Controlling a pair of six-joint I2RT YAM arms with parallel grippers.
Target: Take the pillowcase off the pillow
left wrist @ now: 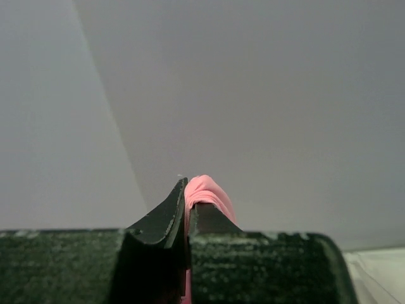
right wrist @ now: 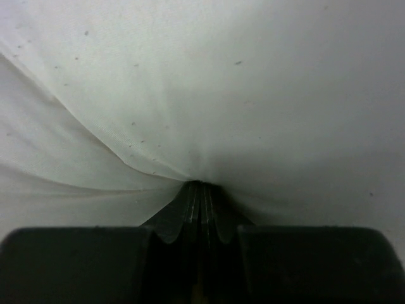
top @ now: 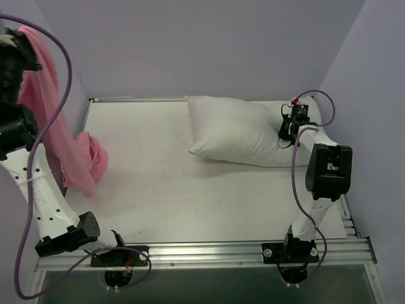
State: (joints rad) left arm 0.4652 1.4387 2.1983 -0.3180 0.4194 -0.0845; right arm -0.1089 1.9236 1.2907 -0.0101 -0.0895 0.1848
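While the right hand (right wrist: 201, 189) pinches the pillow (top: 237, 133), the left hand (left wrist: 187, 197) pinches the pillowcase (top: 44, 107) aloft.

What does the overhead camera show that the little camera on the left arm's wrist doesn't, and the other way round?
Only the overhead view: the bare white pillow lying on the table, the right gripper at its right end, and the pink pillowcase hanging from high on the left down to a heap on the table. Only the left wrist view: a close look at the left gripper, its jaws shut on a fold of that pink cloth. Both: the pink pillowcase.
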